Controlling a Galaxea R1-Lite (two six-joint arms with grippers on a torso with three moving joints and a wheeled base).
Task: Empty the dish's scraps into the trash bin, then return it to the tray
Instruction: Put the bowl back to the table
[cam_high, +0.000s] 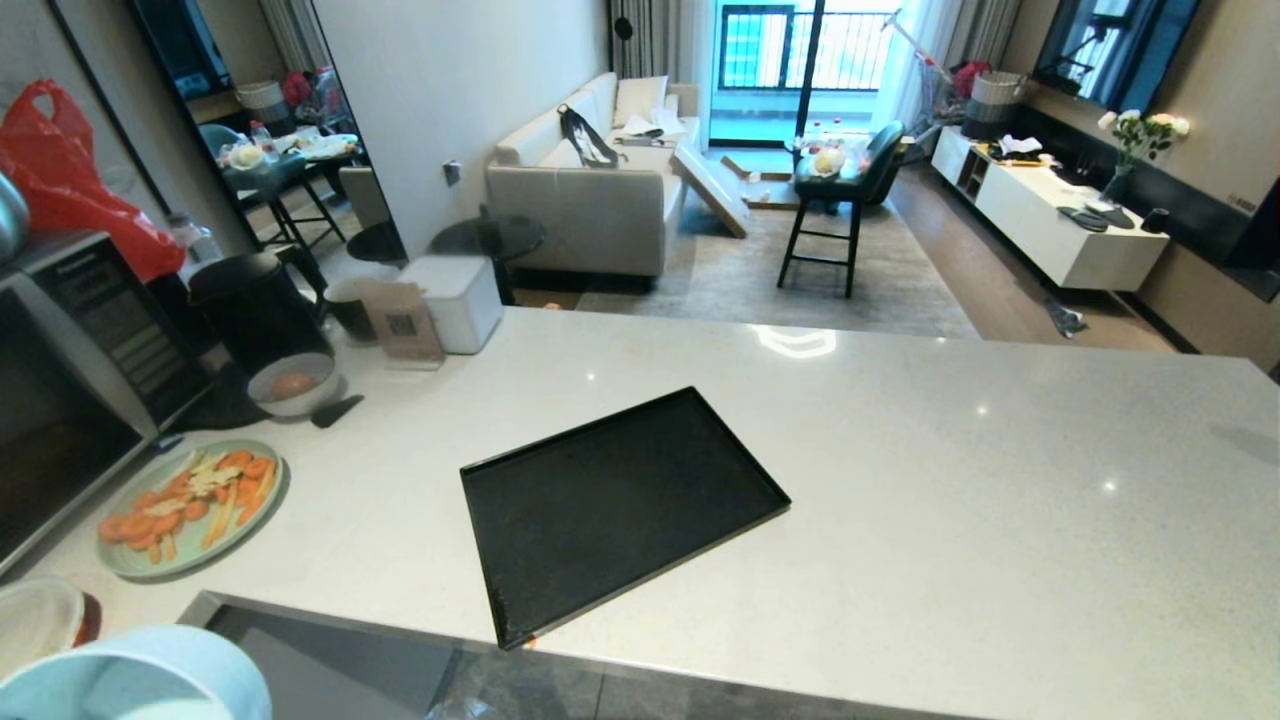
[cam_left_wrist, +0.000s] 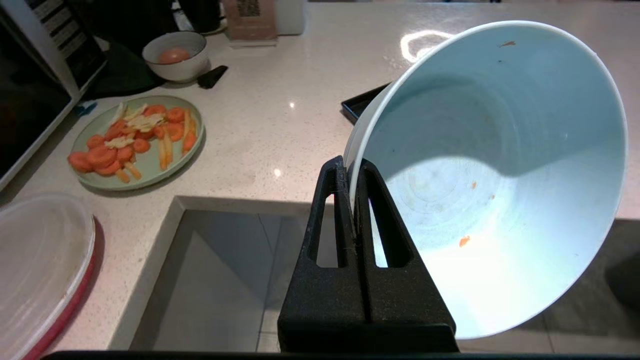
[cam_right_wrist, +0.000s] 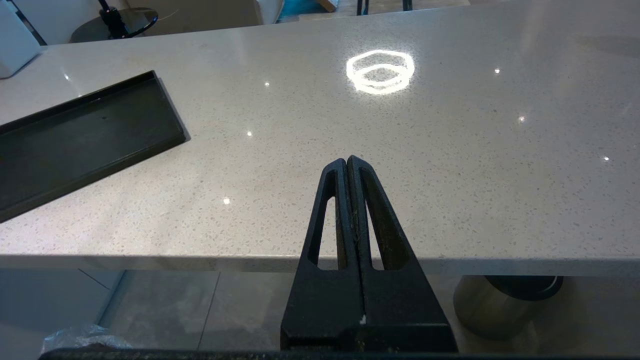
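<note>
Dish (cam_left_wrist: 500, 165) nearly empty in wrist view, fingers (cam_left_wrist: 352, 172) pinching rim

The table (cam_right_wrist: 450, 165) is speckled pale stone, polished and reflective. The tray (cam_high: 610, 505) is black with a matt finish. The dish (cam_left_wrist: 500, 165) is smooth, glossy and pale blue, with orange specks on its inner wall. Both tools, left tool (cam_left_wrist: 354, 170) and right tool (cam_right_wrist: 347, 162), are black with a finely grained, matt surface.

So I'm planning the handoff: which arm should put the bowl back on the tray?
Left. Its end effector is already shut on the bowl's rim, and the tray lies just ahead. The right end effector is shut and empty.
</note>
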